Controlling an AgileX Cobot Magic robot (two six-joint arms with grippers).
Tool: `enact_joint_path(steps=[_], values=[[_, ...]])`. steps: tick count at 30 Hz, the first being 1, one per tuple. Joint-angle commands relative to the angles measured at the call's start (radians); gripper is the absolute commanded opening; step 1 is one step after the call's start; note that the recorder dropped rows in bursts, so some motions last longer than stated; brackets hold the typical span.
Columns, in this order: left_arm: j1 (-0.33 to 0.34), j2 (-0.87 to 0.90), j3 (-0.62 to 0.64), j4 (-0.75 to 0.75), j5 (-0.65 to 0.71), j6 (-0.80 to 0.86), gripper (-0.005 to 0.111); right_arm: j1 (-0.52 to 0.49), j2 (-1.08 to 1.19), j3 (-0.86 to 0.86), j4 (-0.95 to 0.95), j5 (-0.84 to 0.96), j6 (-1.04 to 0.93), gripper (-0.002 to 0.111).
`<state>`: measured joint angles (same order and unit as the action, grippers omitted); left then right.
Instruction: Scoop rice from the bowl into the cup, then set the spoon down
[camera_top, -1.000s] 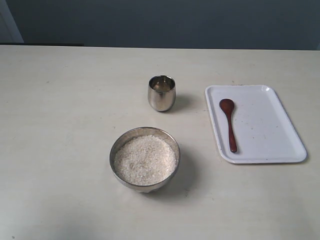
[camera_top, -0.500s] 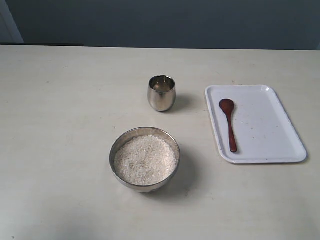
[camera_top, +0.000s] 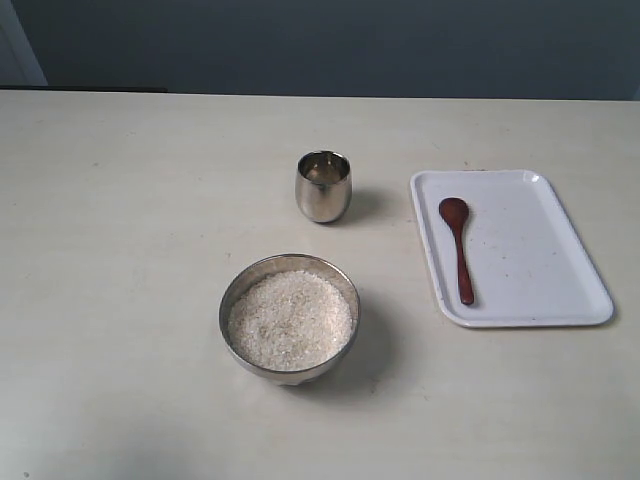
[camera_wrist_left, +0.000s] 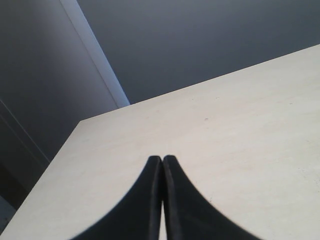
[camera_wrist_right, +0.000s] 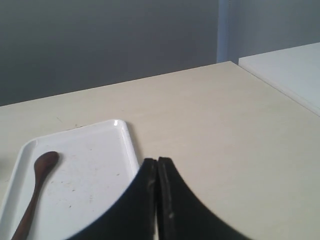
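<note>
A wide steel bowl (camera_top: 289, 262) full of white rice (camera_top: 290, 320) sits near the front middle of the table. Behind it stands the small steel cup (camera_top: 323, 186). The dark wooden spoon (camera_top: 459, 245) lies on a white tray (camera_top: 540, 250), scoop toward the back; the right wrist view also shows the spoon (camera_wrist_right: 36, 186) on the tray (camera_wrist_right: 95, 165). My right gripper (camera_wrist_right: 157, 160) is shut and empty, hovering by the tray's edge. Over bare tabletop, my left gripper (camera_wrist_left: 162, 158) is shut and empty too. Neither gripper shows in the exterior view.
The cream table (camera_top: 120, 250) ends at a dark wall behind. A second pale surface (camera_wrist_right: 290, 67) lies beyond the table's side in the right wrist view.
</note>
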<state>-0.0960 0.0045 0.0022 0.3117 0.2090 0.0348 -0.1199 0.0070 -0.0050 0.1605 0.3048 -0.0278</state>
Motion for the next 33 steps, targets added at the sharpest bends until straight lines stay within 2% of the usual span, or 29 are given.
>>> enact_joint_path(steps=[1,33], values=[[-0.006,-0.005,-0.002,-0.005,-0.004,-0.006,0.000,-0.032,-0.007,0.005,-0.005,0.004,-0.004,-0.001],[-0.006,-0.005,-0.002,-0.004,-0.006,-0.006,0.000,-0.031,-0.007,0.005,0.004,-0.001,-0.004,-0.001]])
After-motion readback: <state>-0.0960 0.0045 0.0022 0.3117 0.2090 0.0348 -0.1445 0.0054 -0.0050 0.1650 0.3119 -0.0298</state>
